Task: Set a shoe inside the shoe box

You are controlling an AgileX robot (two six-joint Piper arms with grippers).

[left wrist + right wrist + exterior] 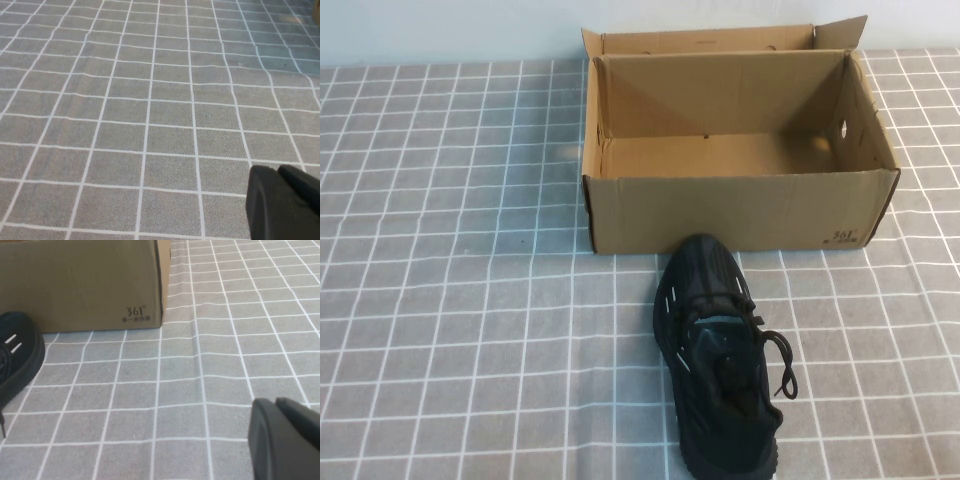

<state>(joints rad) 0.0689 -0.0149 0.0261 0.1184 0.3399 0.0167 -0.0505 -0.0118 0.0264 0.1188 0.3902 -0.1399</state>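
The shoe [720, 350] lies on the checked cloth [450, 300] at six o'clock from the open shoe box [730, 215], toe touching or almost touching its front wall. It looks light, its knit upper soft and yielding, so the firmer heel collar or sole edge seems the best hold. Left gripper [285, 205] and right gripper [285, 440] each show only at a wrist view's corner above bare cloth, holding nothing; both are closed.

My high cam looks down at the brown cardboard shoe box [740, 160]; my right wrist cam, low over the counter, shares its printed corner [135, 314].
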